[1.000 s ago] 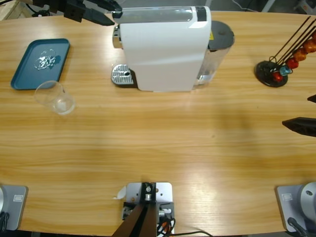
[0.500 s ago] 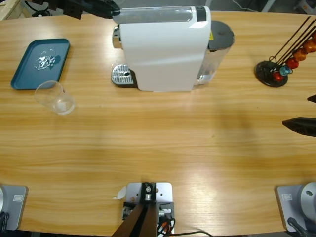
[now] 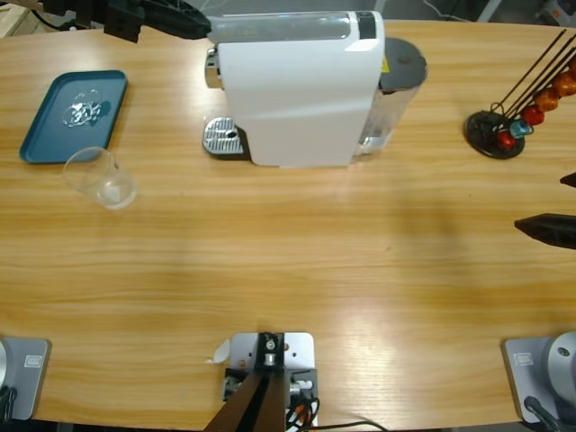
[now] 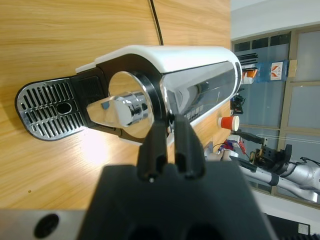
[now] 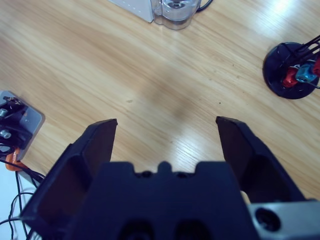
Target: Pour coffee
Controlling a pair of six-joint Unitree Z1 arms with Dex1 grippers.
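white coffee machine (image 3: 297, 85) mid-table, glass tumbler (image 3: 99, 177) nr blue tray (image 3: 45, 135)

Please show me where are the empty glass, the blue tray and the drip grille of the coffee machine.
glass (image 3: 101, 178), high view, its clear side wall.
blue tray (image 3: 49, 144), high view, its lower rim.
drip grille (image 3: 222, 137), high view, its perforated metal top.

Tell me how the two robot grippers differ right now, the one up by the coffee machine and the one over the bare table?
The left gripper has its jaws shut, nearly touching; the right gripper has its jaws spread wide open. The left gripper is at the front end of the white coffee machine, by its shiny spout; the right gripper hangs over bare wooden table, near nothing. Both are black, two-jawed, and hold nothing.
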